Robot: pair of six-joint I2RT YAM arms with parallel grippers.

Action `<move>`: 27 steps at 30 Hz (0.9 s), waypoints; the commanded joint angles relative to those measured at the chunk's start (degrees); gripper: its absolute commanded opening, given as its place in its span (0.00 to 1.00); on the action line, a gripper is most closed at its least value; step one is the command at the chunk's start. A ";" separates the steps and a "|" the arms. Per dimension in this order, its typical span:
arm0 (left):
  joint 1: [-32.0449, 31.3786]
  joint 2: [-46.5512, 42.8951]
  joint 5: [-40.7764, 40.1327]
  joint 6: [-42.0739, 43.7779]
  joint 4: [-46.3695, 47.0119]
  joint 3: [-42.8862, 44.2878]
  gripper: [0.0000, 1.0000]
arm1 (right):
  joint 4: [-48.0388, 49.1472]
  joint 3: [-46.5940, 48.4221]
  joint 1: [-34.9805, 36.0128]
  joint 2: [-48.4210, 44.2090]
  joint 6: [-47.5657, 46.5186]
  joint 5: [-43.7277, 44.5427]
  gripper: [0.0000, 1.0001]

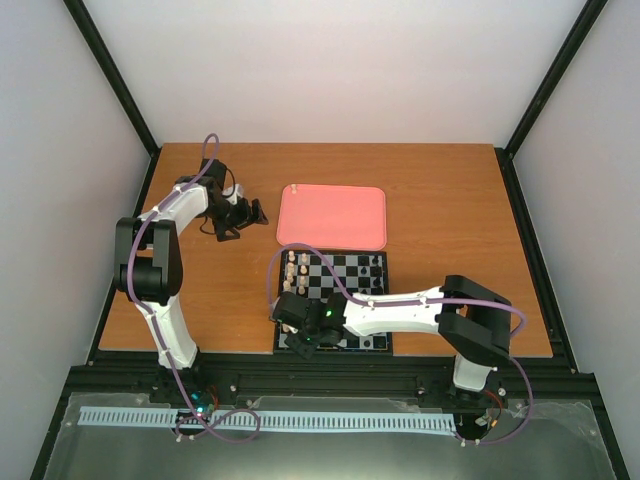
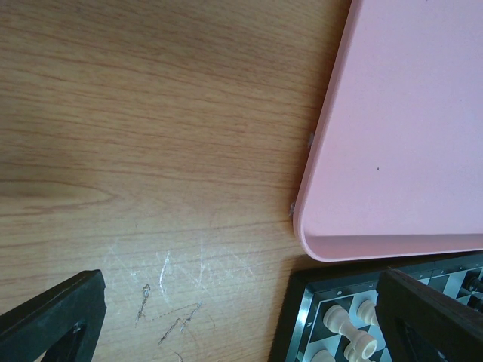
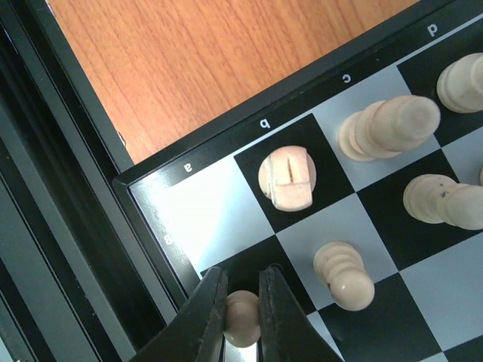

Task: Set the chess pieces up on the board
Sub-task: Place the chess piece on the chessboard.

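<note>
The chequered board (image 1: 350,268) lies on the table in front of the pink tray. Several cream chess pieces (image 1: 297,268) stand along its left side; black pieces stand at its right. In the right wrist view my right gripper (image 3: 243,290) is shut on a cream pawn (image 3: 242,320) over the black square next to the board's white corner square. Near it stand a slotted cream piece (image 3: 287,178) and another pawn (image 3: 343,275). My left gripper (image 1: 248,213) hovers over bare table left of the tray, open and empty; its fingers (image 2: 56,317) frame the board corner with cream pieces (image 2: 349,324).
The pink tray (image 1: 332,216) sits behind the board and holds one small cream piece (image 1: 295,188) at its far left corner. The tray's edge (image 2: 321,181) lies close to the left gripper. A black frame rail (image 3: 53,226) runs just beside the board's near edge.
</note>
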 commanded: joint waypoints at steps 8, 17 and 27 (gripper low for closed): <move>-0.02 -1.21 0.21 0.16 0.21 1.15 1.00 | 2.35 -1.49 -0.59 0.57 -0.13 -0.02 0.12; 0.01 -1.64 0.11 0.14 0.31 0.99 1.00 | 2.66 -1.58 -0.58 0.50 -0.46 0.22 0.13; -0.04 -1.83 -0.03 0.21 0.20 1.10 1.00 | 2.90 -1.33 -0.59 0.50 -1.42 0.27 0.19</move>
